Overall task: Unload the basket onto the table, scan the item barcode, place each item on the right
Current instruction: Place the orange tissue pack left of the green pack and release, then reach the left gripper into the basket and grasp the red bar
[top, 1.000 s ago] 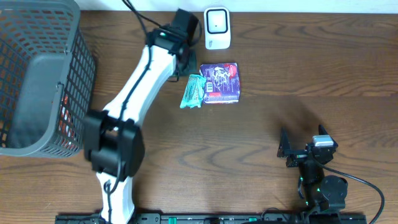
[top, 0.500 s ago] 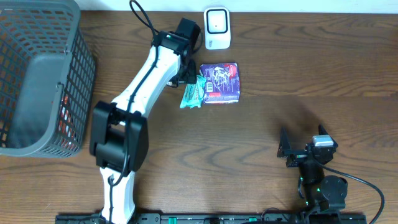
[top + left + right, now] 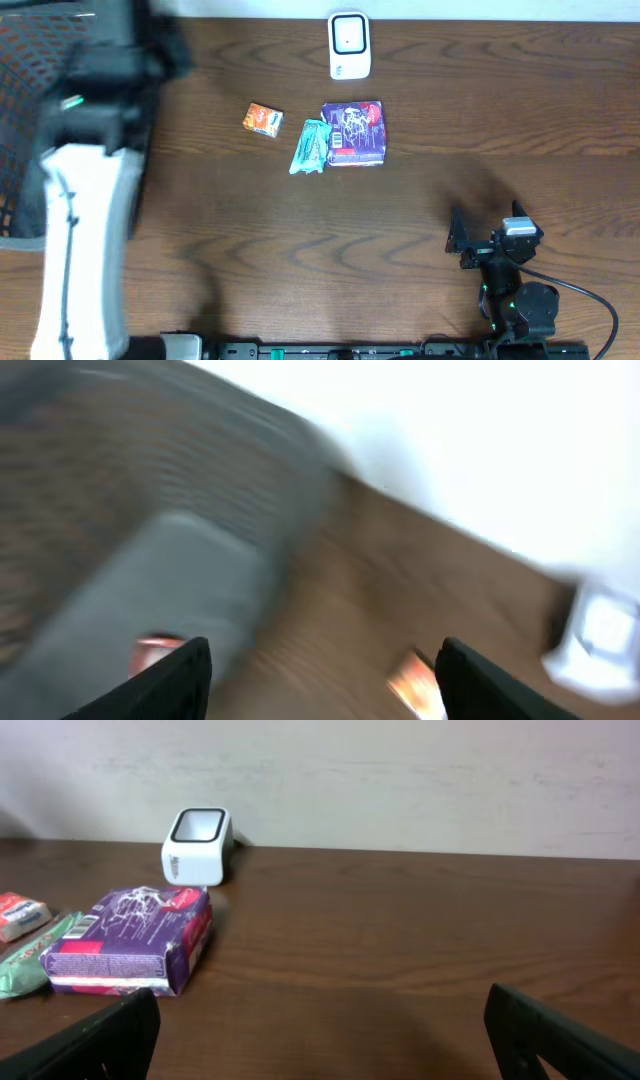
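Your left gripper (image 3: pixel 322 665) hangs spread and empty over the basket (image 3: pixel 18 130), so you look to be fetching another item. One orange packet (image 3: pixel 263 119) lies near the scanner (image 3: pixel 349 45). Next, lower onto a basket item and pinch it.

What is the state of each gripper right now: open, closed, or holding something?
Left gripper: jaws open, holding nothing.
Right gripper: jaws open, holding nothing.
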